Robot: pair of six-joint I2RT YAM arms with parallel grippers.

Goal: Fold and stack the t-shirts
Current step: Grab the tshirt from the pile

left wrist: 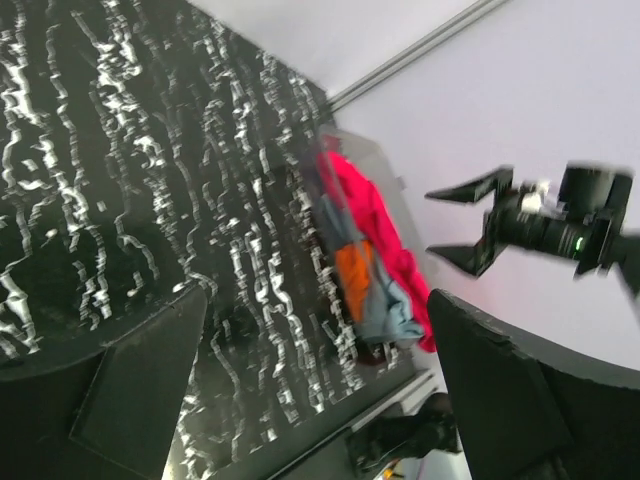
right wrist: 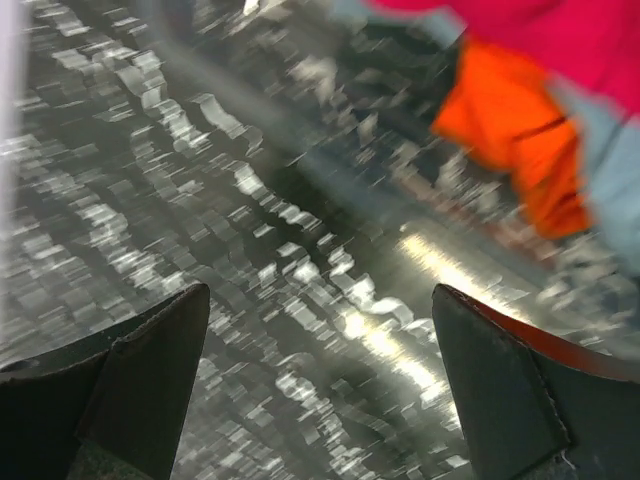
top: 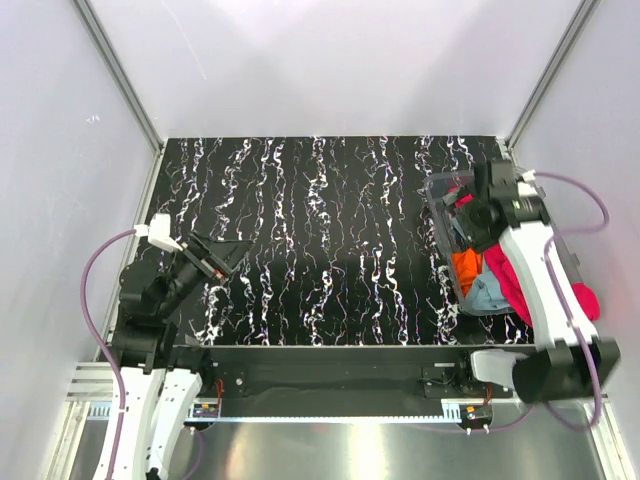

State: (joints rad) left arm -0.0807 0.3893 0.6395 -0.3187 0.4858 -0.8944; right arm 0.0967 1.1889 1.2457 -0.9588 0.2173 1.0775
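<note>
While we're looking down from the top camera, the three t-shirts are all bunched up together in the clear plastic tub (top: 438, 192) at the right edge of the black marbled bench (top: 320, 220), none of them folded. The crimson red shirt (top: 510, 275) is the biggest lump and spills over the tub's right side, the orange shirt (top: 467, 267) is wedged in beside it toward the middle of the bench, and the grey-blue shirt (top: 488, 293) pokes out at the near end of the tub. We see the right end effector (right wrist: 318, 300) hanging over the far part of the tub with its jaws spread wide and nothing between them; its wrist view is pretty blurry, but orange, red and grey-blue cloth show in the upper right corner. Over on the other side, the left end effector (left wrist: 315, 300) sits above the near left part of the bench, well apart from the shirts, jaws also gaping wide and gripping nothing.
</note>
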